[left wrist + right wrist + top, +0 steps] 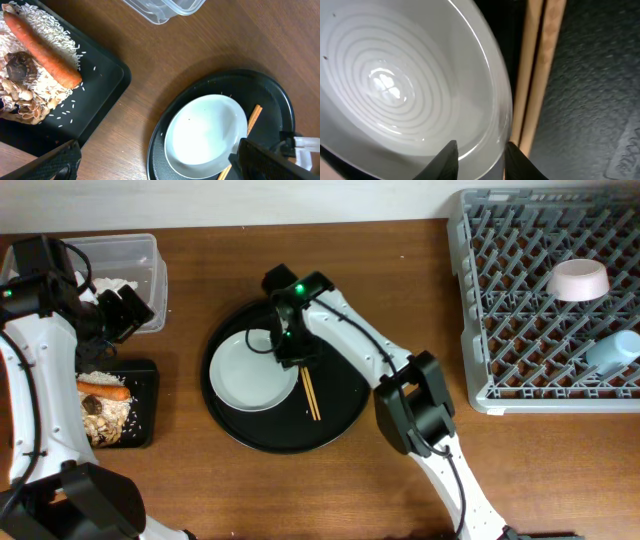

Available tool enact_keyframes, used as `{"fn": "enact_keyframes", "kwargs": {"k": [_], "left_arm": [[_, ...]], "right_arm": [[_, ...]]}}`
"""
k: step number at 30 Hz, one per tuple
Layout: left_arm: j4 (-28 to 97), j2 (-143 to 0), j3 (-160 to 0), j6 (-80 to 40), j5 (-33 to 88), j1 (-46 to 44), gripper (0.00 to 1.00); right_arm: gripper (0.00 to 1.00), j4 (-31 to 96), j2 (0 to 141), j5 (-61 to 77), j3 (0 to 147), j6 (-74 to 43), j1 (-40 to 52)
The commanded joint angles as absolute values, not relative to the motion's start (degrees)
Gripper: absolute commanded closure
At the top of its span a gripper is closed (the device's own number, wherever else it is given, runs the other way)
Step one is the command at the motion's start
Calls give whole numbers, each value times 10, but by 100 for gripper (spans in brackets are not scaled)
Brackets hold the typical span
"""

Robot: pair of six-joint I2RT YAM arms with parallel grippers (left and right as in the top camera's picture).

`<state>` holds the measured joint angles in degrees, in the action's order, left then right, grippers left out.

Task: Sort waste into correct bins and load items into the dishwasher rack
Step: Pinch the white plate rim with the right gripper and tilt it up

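Dish (250, 370) lies flat in the round tray (340, 425) on the tabletop, with chopsticks (310, 392) just beside its right edge. The right tool (481, 152) stands astride the dish's rim, fingers narrowly parted, one inside and one outside; whether they grip it cannot be told. The left tool (159, 155) hangs wide open and empty near the flat tray (147, 375), which bears a carrot (103, 390) and rice (47, 30). A cup (612, 352) lies in the rack (500, 300).

Pale round dish (250, 370) empty, upright on round tray (345, 405), brown chopsticks (311, 393) parallel just R of its rim, carrot (105, 389), rice (112, 416) & dark lump (19, 67) on flat blk tray (148, 375), white tissue (108, 283) in clear box (140, 242), blue cup (612, 352) in grey rack (520, 310)
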<state>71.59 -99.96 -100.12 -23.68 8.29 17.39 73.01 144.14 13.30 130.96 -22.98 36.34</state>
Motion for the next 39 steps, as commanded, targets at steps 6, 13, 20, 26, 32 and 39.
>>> {"fn": "enact_keyframes", "kwargs": {"k": [6, 13, 20, 26, 32, 39], "left_arm": [[716, -984, -1003, -244, 81, 174, 1], [716, -984, -1003, -244, 81, 174, 1], [716, -984, -1003, -244, 81, 174, 1], [717, -984, -1003, -244, 81, 174, 1], [716, -984, -1003, -244, 81, 174, 1], [716, -984, -1003, -244, 81, 174, 1]], "right_arm": [[69, 730, 1437, 98, 1317, -260, 371], [65, 730, 1437, 98, 1317, -260, 371], [65, 731, 1438, 99, 1314, -275, 375], [65, 728, 1438, 100, 1314, -281, 384], [66, 728, 1439, 94, 1308, -342, 399], [65, 745, 1439, 73, 1304, -370, 401]]}}
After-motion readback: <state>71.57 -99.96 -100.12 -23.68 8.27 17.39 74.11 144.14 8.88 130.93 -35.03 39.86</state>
